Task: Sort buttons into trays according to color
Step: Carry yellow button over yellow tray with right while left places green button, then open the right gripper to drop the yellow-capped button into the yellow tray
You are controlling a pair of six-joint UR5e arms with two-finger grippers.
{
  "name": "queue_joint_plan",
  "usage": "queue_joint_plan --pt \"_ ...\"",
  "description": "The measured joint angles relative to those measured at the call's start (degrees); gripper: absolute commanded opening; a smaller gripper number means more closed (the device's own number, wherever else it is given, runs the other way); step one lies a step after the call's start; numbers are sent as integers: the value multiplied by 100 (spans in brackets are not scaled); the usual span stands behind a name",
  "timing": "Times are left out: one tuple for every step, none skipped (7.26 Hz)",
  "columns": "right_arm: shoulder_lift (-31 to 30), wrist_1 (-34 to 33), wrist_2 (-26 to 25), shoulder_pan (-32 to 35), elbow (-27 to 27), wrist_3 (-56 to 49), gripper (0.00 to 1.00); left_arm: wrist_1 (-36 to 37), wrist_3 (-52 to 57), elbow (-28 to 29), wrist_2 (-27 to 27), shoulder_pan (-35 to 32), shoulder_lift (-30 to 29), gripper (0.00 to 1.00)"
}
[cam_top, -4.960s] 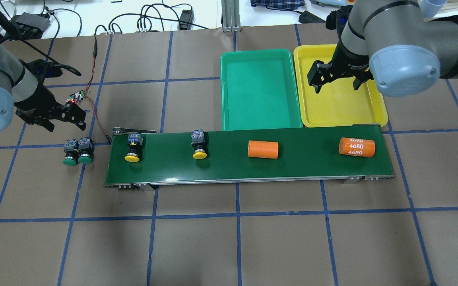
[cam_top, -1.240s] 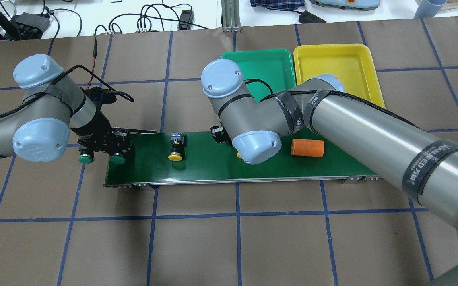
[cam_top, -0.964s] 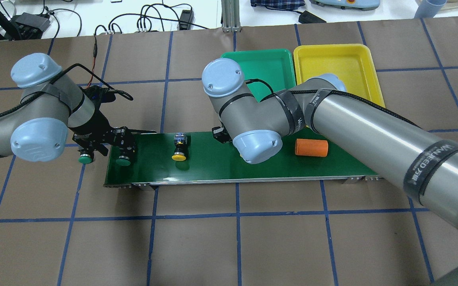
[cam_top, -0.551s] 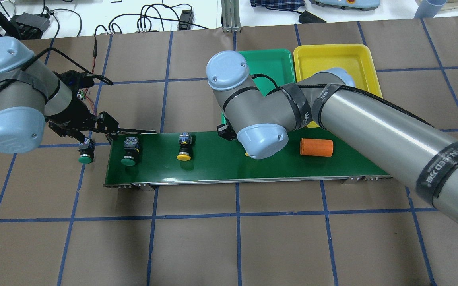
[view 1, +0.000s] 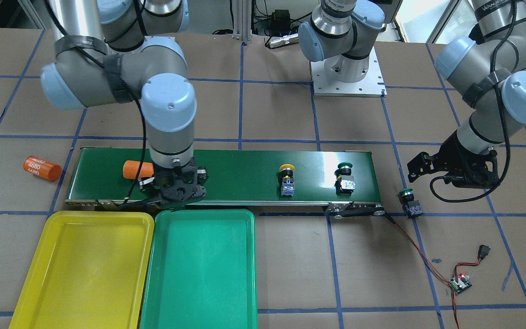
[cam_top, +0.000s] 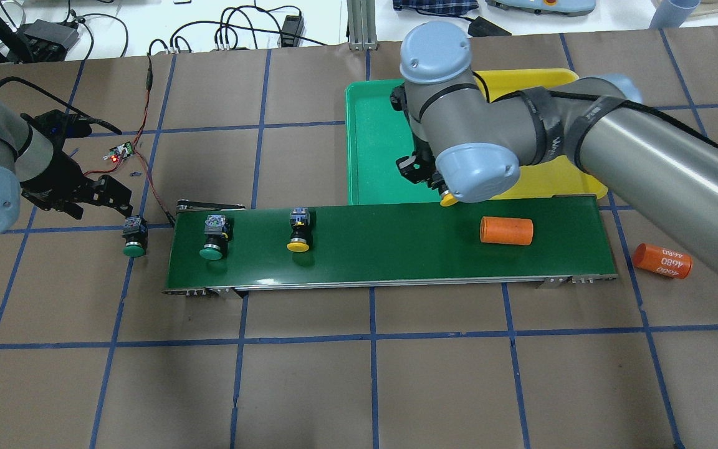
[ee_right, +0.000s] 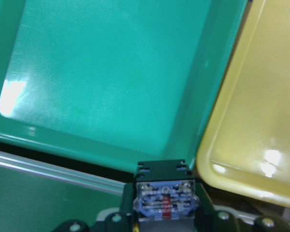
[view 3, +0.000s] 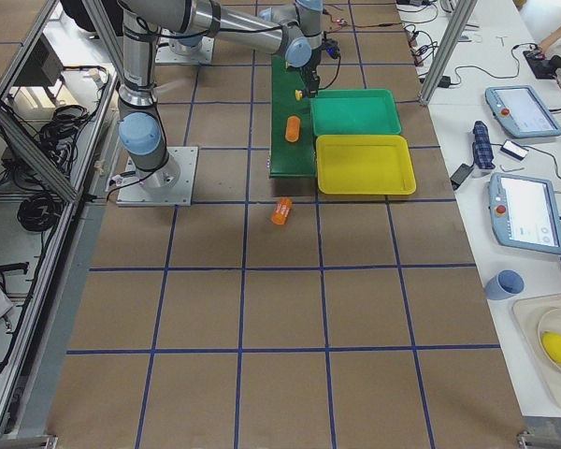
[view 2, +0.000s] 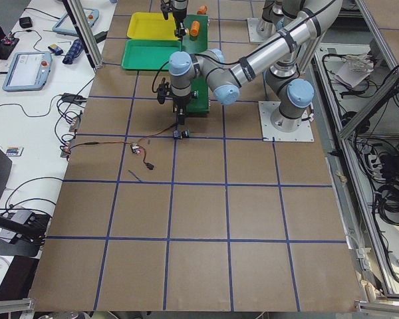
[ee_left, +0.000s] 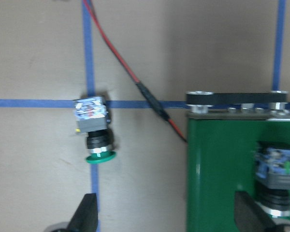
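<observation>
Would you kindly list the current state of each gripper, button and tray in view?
Left gripper: jaws open, empty.
Right gripper: jaws shut on the gripped yellow button.
Other yellow button: on its side on the conveyor belt.
Belt green button: on its side.
Off-belt green button: on its side.
Green tray: empty.
Yellow tray: empty.

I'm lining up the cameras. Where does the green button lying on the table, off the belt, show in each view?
Front-facing: green button right of the belt.
Overhead: green button left of the belt.
Exterior left: green button below the near arm.
Exterior right: cannot tell.
Left wrist: green button centre-left.
Right wrist: not in it.
Landmark: the belt end beside it.
</observation>
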Motion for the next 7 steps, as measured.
queue_joint_plan --pt "8 -6 6 -403 -116 -686 0 88 26 6 4 63 -235 100" --pt "38 -11 6 -729 -237 -1290 0 182 -46 21 4 86 -478 100" --pt "96 -18 8 -982 -307 -1780 0 354 -172 25 -1 89 -707 100" --pt "193 -25 24 -1181 -328 -2083 0 579 -262 13 -6 89 -912 100" --pt "319 -38 57 -1355 -323 -2257 63 750 -307 4 -11 90 -1106 89" --pt "431 -50 82 -1471 -325 -2352 100 843 -326 4 -29 93 -1267 46" --pt "509 -55 108 -1528 -325 -2392 100 892 -330 7 -53 97 -1384 0"
